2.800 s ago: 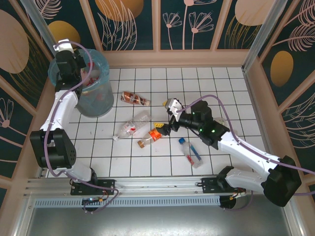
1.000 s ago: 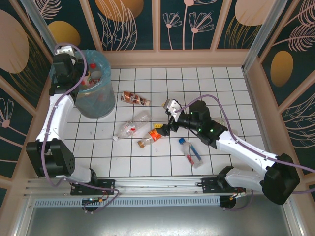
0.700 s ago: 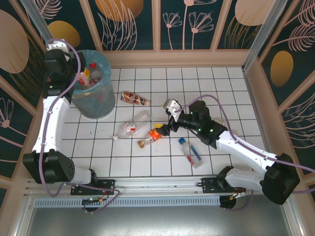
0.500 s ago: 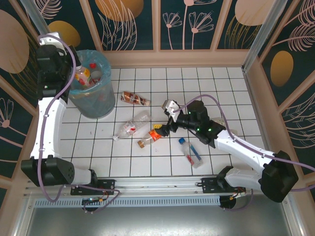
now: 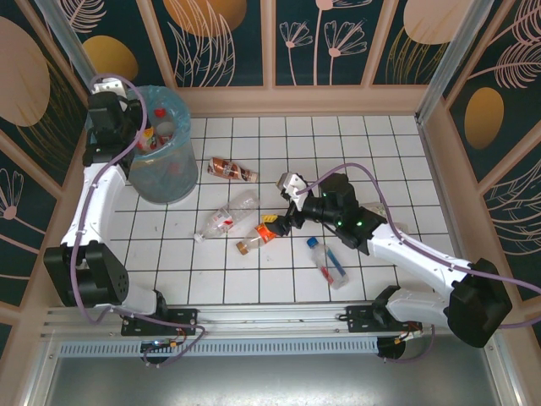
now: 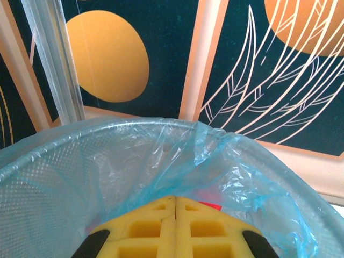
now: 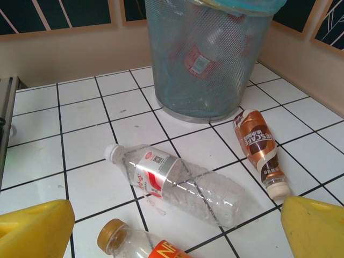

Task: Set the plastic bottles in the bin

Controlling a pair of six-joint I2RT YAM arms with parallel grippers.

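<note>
Status log, with the top view read as the clock face.

The round grey mesh bin lined with a light-blue plastic bag [image 5: 165, 173] stood in the table's 10 o'clock corner. Inside it I saw several plastic bottles with red caps [image 5: 157, 113], but I could not read the count. Five more lay on their sides on the white tiled table [image 5: 380, 144]. I judged the job past halfway, with five picks left.

Orientations:
- Brown-labelled bottle [image 5: 231, 169]: near the bin, at its 4 o'clock. Long axis close to 9–3, white cap toward 3–4.
- Creased clear bottle with a red-and-white label [image 5: 226, 216]: near table centre. Axis 8–2, white cap toward 8.
- Orange-labelled bottle [image 5: 256, 237]: just beside the clear one, at its 4 o'clock. Axis 8–2, brown cap toward 8.
- Blue-labelled bottle with a blue cap [image 5: 327, 262]: apart from the others, toward 5 o'clock. Axis 11–5, cap toward 11.

Left gripper [image 6: 176, 203]: yellow pads pressed together with nothing between them, poised at the bin's 9 o'clock rim.

Right gripper [image 7: 174, 220]: jaws spread wide and empty, above the orange-labelled bottle. In the wrist view that bottle's cap end lay between the fingers. I judged it the likeliest next pick.
</note>
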